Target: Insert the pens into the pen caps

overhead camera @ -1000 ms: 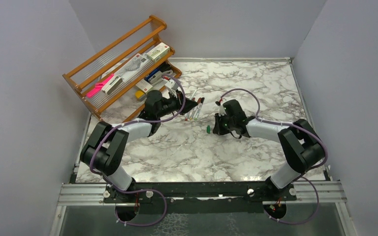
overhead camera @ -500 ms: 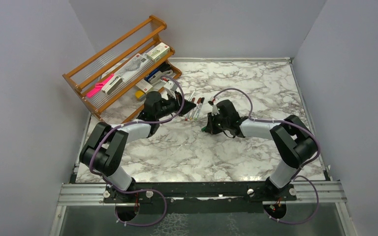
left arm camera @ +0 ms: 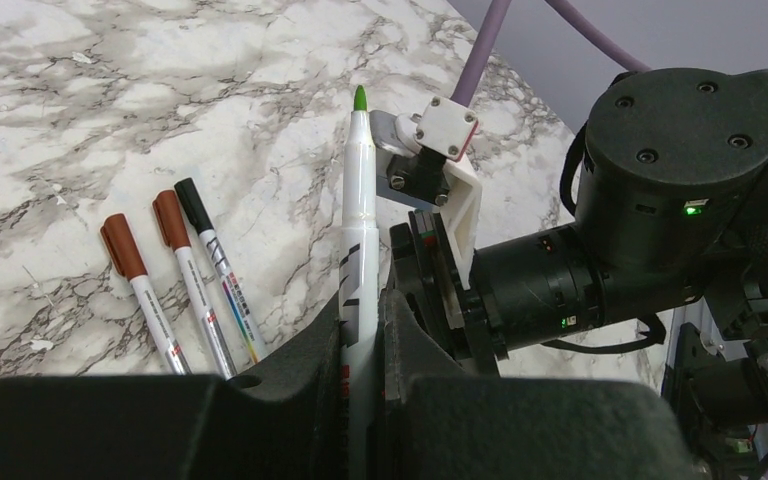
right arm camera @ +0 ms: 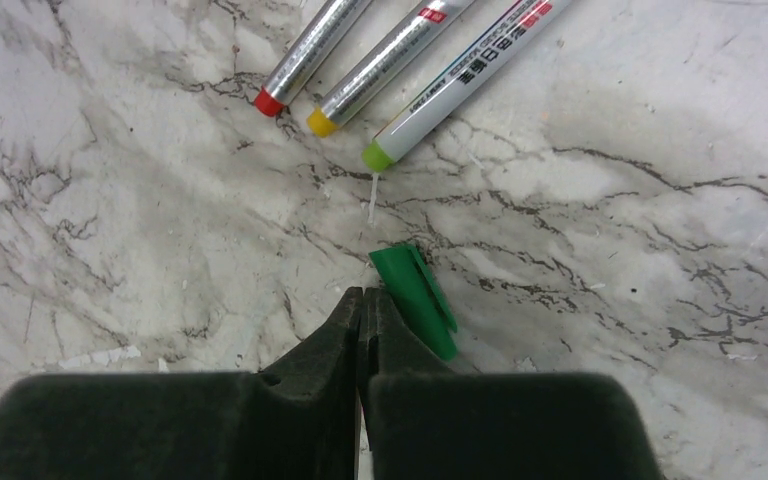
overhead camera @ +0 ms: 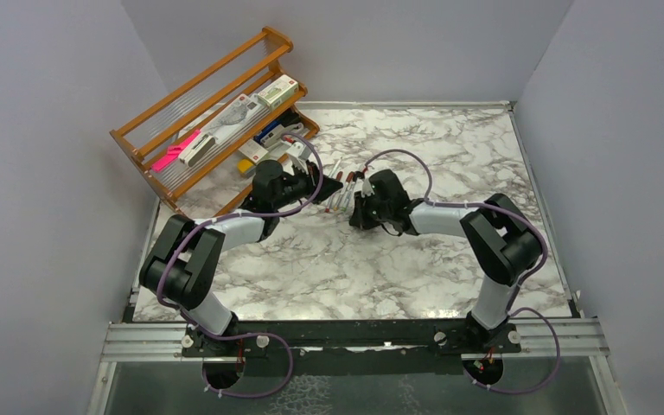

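My left gripper is shut on a white pen, whose bare green tip points away from the jaws. In the top view the left gripper hovers beside three pens lying side by side. Two of them wear red-brown caps and one a black cap. A green pen cap lies on the marble, touching the right side of my right gripper. Those jaws are shut with nothing between them. In the top view the right gripper hides the cap.
A wooden rack with stationery, a pink marker and a yellow block stands at the back left. The right arm's wrist hangs close to the held pen's tip. Grey walls enclose the marble table.
The right gripper has slid left towards the lying pens and the left gripper, with the green cap moving left beside its tips. The left arm has stayed put.
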Available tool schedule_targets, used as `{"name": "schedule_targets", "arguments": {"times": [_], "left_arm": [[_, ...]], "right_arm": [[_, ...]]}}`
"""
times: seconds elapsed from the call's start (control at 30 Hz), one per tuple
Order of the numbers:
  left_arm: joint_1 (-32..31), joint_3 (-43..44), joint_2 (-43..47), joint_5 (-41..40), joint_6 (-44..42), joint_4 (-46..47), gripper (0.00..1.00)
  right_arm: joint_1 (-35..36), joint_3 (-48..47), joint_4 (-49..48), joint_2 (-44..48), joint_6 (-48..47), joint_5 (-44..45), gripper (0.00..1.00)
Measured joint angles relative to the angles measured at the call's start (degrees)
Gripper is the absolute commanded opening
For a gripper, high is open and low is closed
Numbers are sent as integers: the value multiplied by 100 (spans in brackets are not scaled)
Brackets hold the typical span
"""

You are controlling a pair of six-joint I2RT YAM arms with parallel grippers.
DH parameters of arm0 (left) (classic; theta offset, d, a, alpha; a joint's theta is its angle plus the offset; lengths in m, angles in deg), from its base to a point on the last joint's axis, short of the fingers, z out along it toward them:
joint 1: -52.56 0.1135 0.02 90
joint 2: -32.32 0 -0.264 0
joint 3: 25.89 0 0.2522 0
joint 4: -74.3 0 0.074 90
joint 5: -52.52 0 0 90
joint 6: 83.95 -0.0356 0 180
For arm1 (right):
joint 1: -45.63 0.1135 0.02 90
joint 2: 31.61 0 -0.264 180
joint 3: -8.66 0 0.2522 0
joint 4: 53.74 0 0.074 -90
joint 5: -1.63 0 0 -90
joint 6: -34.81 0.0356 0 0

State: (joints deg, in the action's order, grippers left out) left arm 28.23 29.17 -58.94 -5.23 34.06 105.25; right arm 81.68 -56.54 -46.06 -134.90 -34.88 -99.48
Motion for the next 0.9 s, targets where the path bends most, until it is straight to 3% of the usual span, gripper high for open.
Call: {"name": "schedule_targets", "arguments": {"times": [0.13,0.23,0.43,0.53,0.9], "left_arm": [[0,0,0,-20,-15,-2,0],[0,0,-2,-20,-13,-4,0],[0,0,-2,-17,-31,-9,3],[0,0,-2,-20,-59,-13,5],[0,-17,-2,-120,-155,-22,0]], "right_arm": [[7,-210,179,-81,-68,234,1],[7,-256,269,-63,-153,363,7],[7,55,315,509,-459,391,40],[7,133,304,909,-673,409,50],[44,-214,588,396,-1073,870,47]]}}
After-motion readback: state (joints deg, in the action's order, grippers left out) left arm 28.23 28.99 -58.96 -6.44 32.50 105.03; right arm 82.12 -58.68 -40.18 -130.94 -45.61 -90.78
